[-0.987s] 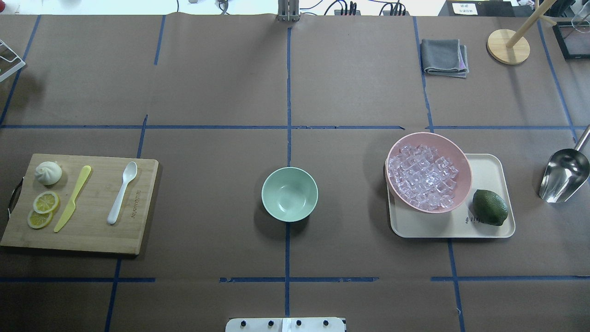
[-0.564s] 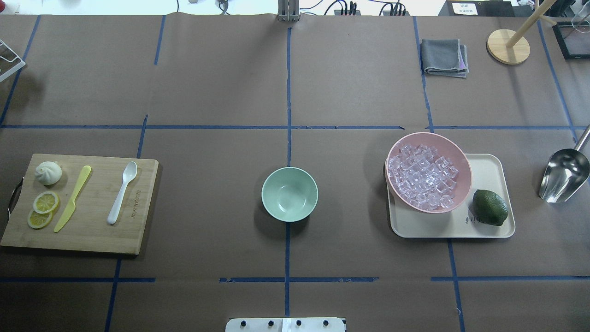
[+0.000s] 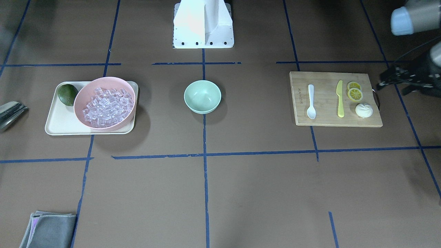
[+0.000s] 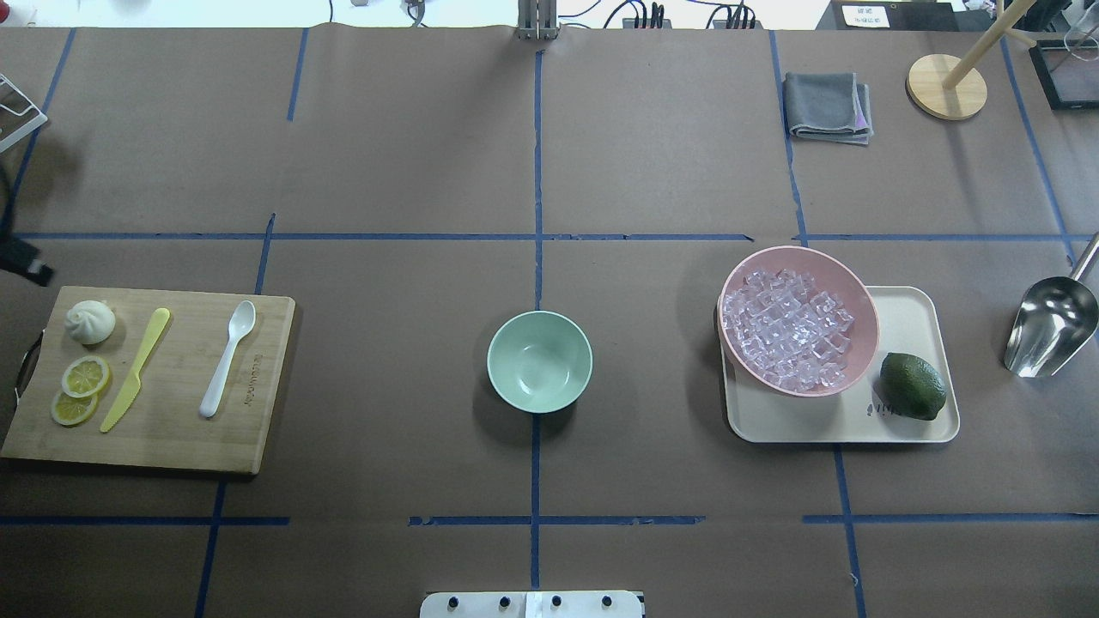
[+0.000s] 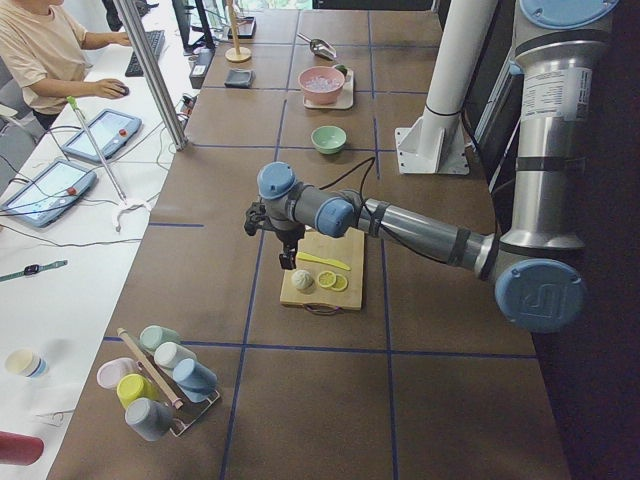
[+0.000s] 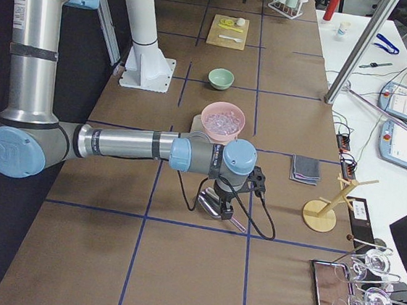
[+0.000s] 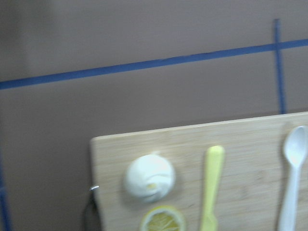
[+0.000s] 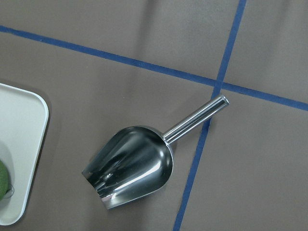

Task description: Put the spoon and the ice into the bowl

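The white spoon [image 4: 227,359] lies on a wooden cutting board [image 4: 172,438] at the left; it also shows in the left wrist view [image 7: 291,178]. The mint-green bowl [image 4: 539,361] stands empty at the table's middle. The ice [image 4: 788,329] is heaped in a pink bowl [image 4: 861,296] on a cream tray [image 4: 914,313]. My left gripper [image 3: 381,83] hovers beyond the board's outer end, near the bun; it is open. My right gripper [image 6: 222,197] hangs over a steel scoop [image 4: 1049,326]; it is open.
A yellow knife [image 4: 136,369], lemon slices [image 4: 86,376] and a white bun [image 4: 90,322] share the board. An avocado [image 4: 913,386] sits on the tray. A grey cloth [image 4: 827,105] and a wooden stand [image 4: 947,86] are at the far right.
A dark part of my left gripper has come into the overhead view at the left edge, just above the board. Nothing on the table has moved.
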Robot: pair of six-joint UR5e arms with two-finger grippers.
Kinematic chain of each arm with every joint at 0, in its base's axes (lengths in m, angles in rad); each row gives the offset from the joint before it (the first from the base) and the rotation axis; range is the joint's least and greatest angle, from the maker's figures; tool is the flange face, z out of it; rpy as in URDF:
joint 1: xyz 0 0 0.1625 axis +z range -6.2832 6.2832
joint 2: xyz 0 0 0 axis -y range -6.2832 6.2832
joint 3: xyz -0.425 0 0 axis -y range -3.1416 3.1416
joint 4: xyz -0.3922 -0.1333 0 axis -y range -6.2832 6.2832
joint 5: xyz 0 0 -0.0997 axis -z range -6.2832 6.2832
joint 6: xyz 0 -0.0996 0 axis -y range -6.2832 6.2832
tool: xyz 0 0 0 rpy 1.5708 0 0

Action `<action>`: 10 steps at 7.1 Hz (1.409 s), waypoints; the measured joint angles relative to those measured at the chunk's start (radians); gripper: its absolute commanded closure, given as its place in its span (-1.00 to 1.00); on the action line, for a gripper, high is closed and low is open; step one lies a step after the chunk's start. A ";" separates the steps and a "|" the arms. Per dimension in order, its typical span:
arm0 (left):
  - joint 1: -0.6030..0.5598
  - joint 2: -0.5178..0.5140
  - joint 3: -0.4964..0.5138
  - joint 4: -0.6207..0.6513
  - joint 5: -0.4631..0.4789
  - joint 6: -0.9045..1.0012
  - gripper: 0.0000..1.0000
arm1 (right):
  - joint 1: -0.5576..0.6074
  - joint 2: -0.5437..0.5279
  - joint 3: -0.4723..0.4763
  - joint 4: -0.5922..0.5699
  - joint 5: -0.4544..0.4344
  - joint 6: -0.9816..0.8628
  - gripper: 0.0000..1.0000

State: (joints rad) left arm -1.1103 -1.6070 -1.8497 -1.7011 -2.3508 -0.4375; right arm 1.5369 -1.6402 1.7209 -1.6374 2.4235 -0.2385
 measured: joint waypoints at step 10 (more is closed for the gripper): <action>0.377 -0.154 0.101 -0.077 0.274 -0.186 0.22 | -0.006 -0.106 -0.007 0.260 -0.002 0.048 -0.99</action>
State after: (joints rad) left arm -0.7332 -1.7610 -1.7491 -1.7776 -2.0765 -0.6237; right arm 1.5312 -1.7465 1.7140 -1.3772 2.4213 -0.1904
